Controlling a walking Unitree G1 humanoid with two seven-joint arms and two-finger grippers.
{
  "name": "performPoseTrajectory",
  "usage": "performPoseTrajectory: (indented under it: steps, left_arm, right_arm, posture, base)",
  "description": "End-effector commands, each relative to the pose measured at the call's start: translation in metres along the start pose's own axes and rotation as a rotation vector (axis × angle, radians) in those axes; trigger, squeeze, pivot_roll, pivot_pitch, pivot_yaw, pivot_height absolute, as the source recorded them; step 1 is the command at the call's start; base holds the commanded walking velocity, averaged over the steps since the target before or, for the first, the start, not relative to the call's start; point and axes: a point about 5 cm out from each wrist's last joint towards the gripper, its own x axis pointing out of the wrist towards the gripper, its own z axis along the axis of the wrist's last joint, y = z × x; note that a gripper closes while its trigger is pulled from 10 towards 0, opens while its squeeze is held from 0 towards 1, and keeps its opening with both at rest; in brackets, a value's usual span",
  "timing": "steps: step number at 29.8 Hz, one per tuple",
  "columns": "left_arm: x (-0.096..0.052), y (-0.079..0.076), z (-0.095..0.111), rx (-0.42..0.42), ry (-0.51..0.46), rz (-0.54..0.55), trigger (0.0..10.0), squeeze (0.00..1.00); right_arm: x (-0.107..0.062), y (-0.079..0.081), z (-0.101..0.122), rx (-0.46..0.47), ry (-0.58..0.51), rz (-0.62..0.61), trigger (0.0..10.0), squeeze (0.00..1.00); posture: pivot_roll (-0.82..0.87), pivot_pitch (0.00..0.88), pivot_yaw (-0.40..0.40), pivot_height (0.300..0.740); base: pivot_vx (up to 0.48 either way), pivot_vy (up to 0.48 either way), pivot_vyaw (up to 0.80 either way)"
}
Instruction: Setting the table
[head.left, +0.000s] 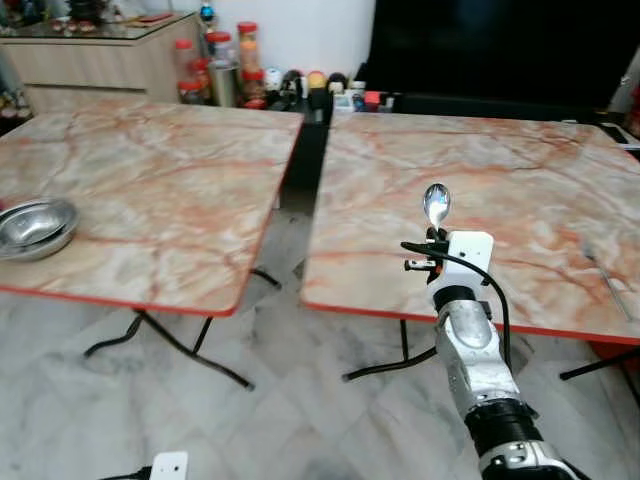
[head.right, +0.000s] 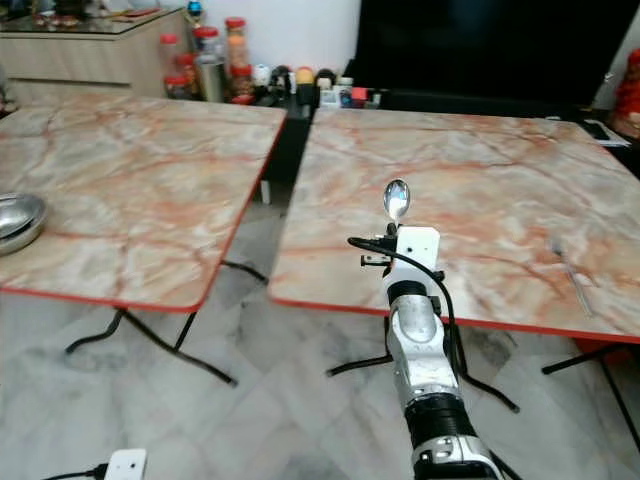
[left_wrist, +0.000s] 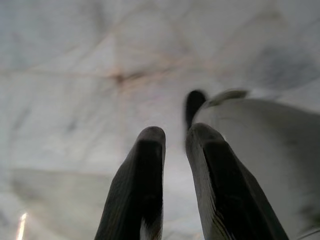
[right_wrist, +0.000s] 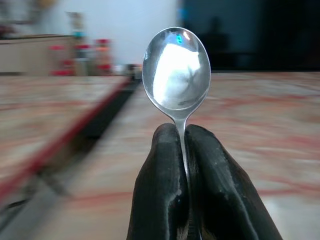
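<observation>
My right gripper (right_wrist: 182, 132) is shut on the handle of a metal spoon (right_wrist: 176, 70), which stands upright with its bowl on top. In the eye views the spoon (head.left: 436, 205) is held over the near edge of the right marble table (head.left: 500, 170). A steel bowl (head.left: 35, 228) sits by the near edge of the left marble table (head.left: 170, 170). A thin metal utensil (head.left: 607, 275) lies near the right table's right end. My left gripper (left_wrist: 172, 137) hangs idle over the floor, fingers nearly together with nothing between them.
A narrow gap (head.left: 300, 175) separates the two tables, which stand on black folding legs (head.left: 170, 345). Jars and bottles (head.left: 230, 70) line the back by a wooden sideboard (head.left: 100, 55) and a dark screen (head.left: 500, 45). The white top of my left gripper shows over the tiled floor.
</observation>
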Motion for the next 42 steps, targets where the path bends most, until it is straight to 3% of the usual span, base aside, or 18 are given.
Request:
performPoseTrajectory:
  steps: [1,42]
  left_arm:
    - [0.0007,-0.0046,0.0042,-0.008,-0.009,-0.009,10.0,0.0]
    - [0.0011,-0.0044,0.0069,-0.021,-0.013,-0.001,10.0,0.0]
  right_arm:
    - [0.002,-0.0139,0.0048,-0.01,-0.02,-0.039,10.0,0.0]
    - [0.0033,-0.0114,-0.0003,-0.009,0.002,-0.025,10.0,0.0]
  posture:
    - [0.06,0.0,-0.034,0.728]
    - [0.08,0.0,-0.037,0.728]
  base:
    - [0.0,0.48,0.0]
    - [0.0,0.48,0.0]
